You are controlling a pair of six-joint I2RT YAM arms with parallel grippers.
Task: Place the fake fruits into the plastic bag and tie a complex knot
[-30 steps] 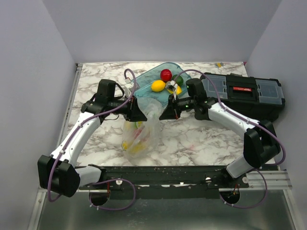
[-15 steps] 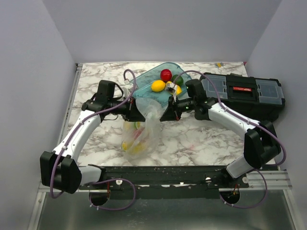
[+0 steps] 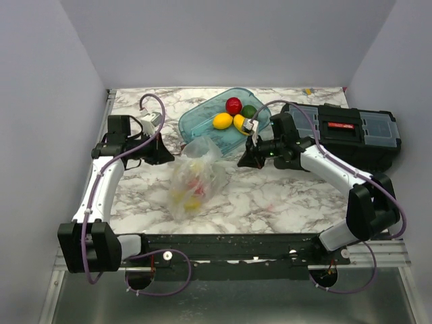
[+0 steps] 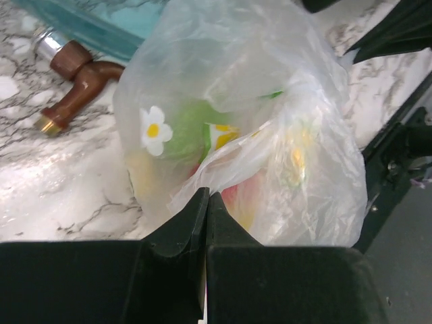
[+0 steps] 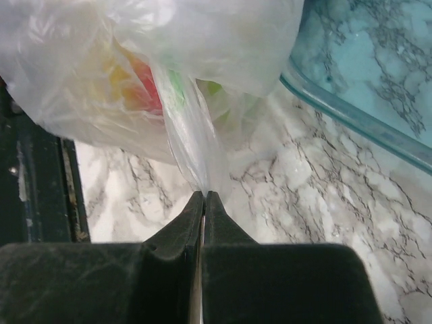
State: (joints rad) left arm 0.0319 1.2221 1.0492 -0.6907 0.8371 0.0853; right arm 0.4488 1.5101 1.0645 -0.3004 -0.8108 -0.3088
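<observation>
In the middle of the top view the plastic bag (image 3: 196, 177), holding fake fruits (image 3: 193, 202), is lying on the marble table (image 3: 270, 197) while the left gripper (image 3: 169, 158) and right gripper (image 3: 241, 163), jaws closed, are pinching its film from opposite sides, just below the teal tub (image 3: 201, 125).

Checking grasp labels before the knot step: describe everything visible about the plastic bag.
The plastic bag is thin, crinkly clear film with a white daisy and citrus prints, bulging with yellow, red and green fake fruits. It sits on the marble table by the near edge of the teal tub. The left gripper is shut on a fold of its film, the right gripper on a twisted strand. No knot is visible.
</observation>
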